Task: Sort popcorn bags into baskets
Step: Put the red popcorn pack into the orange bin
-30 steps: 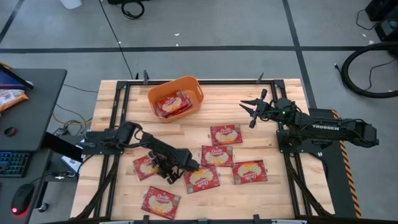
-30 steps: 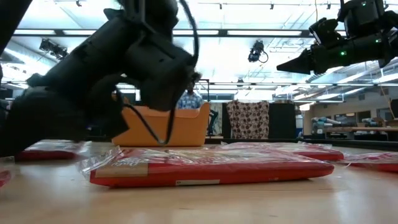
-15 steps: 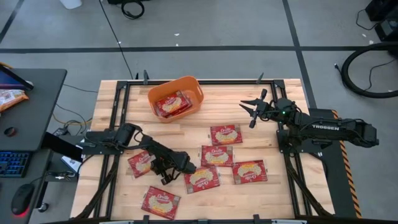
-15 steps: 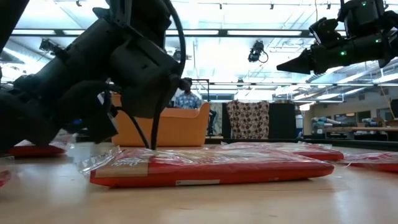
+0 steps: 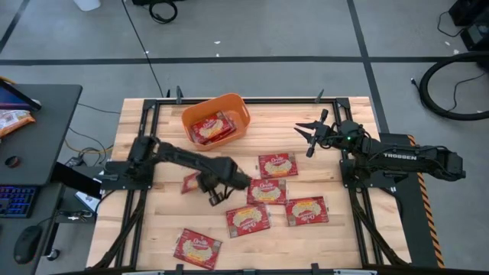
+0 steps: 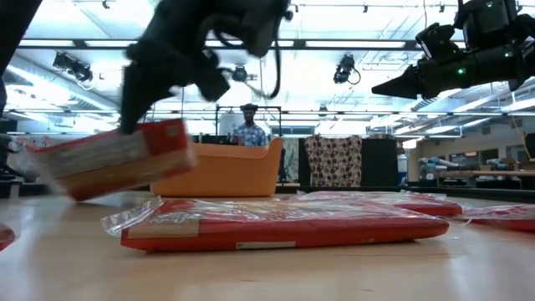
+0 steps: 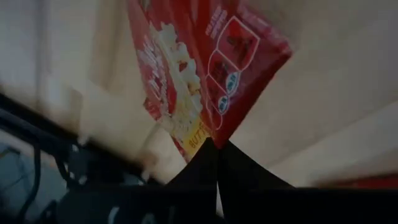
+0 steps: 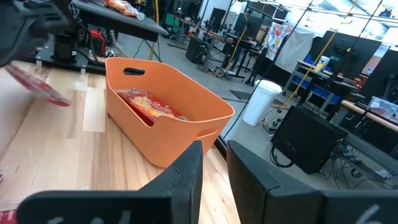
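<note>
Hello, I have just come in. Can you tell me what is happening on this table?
The left gripper is shut on one red popcorn bag and holds it above the wooden table. The orange basket already has a bag inside. Five more bags lie flat on the table. The right gripper waits open, raised near the table's right edge.

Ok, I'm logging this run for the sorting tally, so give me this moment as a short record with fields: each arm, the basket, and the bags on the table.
left gripper: jaws shut on a popcorn bag, lifted clear of the table, tilted
right gripper: jaws open, raised, holding nothing, near the table's right edge
basket: orange tub at the table's far side, at least one red bag inside
bags flat on the table: five
held bag versus basket: not yet over it, nearer the table's middle
</note>
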Robot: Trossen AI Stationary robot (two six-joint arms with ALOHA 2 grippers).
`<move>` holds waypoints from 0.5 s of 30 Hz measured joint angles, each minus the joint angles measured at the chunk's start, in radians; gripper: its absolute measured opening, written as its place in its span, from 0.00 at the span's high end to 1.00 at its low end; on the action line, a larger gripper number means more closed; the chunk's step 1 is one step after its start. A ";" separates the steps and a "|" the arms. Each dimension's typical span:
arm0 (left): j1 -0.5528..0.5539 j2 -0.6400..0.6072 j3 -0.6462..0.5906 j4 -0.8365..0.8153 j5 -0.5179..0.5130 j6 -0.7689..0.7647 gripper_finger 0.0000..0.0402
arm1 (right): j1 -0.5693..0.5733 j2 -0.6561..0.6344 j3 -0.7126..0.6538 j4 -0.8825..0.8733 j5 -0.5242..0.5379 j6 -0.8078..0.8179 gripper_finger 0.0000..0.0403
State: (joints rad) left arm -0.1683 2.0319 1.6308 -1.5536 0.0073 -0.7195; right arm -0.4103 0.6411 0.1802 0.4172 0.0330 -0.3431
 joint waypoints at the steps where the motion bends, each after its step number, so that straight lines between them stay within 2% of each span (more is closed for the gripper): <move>1: 0.012 -0.007 0.016 0.002 -0.017 0.001 1.00 | 0.000 0.000 0.000 0.000 0.000 0.000 0.80; 15: 0.111 -0.030 0.249 -0.014 -0.170 0.099 1.00 | 0.000 0.002 0.000 -0.003 0.000 -0.008 0.80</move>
State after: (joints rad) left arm -0.0571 2.0018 1.8796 -1.5680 -0.1627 -0.6200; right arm -0.4102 0.6430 0.1802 0.4145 0.0330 -0.3508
